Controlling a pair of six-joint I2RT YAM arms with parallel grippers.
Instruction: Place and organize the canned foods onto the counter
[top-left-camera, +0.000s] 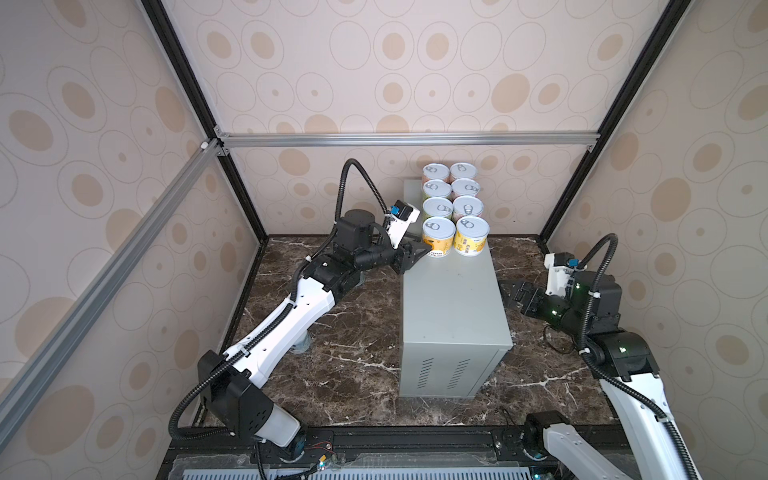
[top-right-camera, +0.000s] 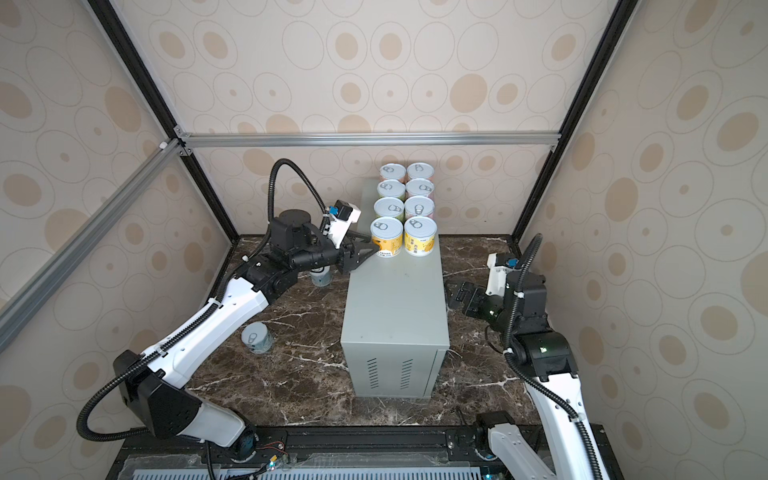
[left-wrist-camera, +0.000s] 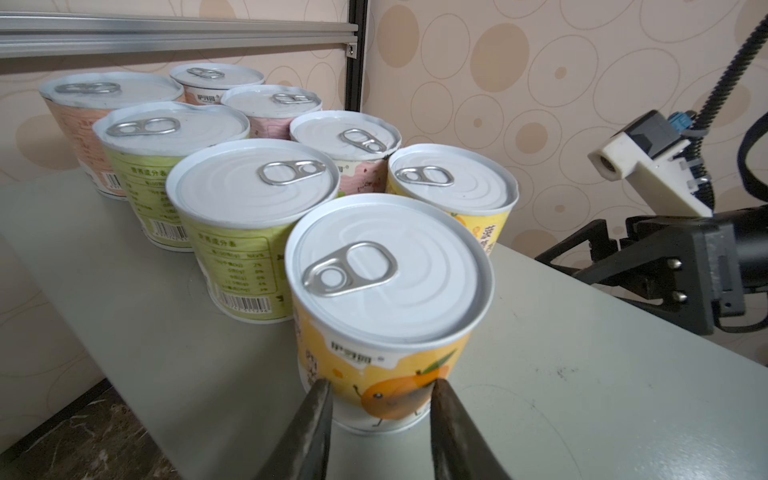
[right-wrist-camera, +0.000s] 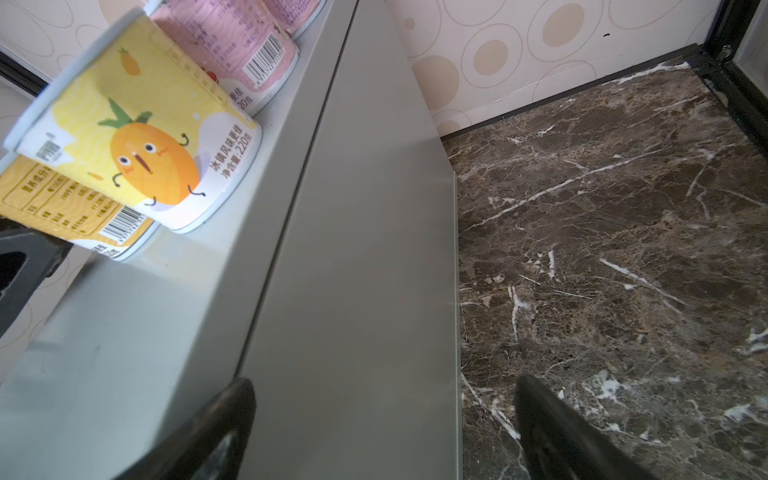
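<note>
Though partly under the counter (top-left-camera: 451, 299), veined marble surface (top-left-camera: 353, 332), seemingly papered walls (top-left-camera: 415, 83)

White-shelled arms (top-left-camera: 286, 324) with black joints, ribbed black cable hoses (top-left-camera: 341, 187), white camera housings (top-left-camera: 401, 228), black jaws

pale blue can (top-left-camera: 305, 344) mostly hidden beneath left arm (top-left-camera: 291, 311), second can (top-right-camera: 321, 277) half behind it

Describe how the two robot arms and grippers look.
The left arm and right arm have white shells between black motor joints. Ribbed black cable hoses loop along both. Each wrist carries a white camera housing with a blue plug. The left gripper and right gripper have black tapered fingers. Green lights glow on the right arm.
</note>
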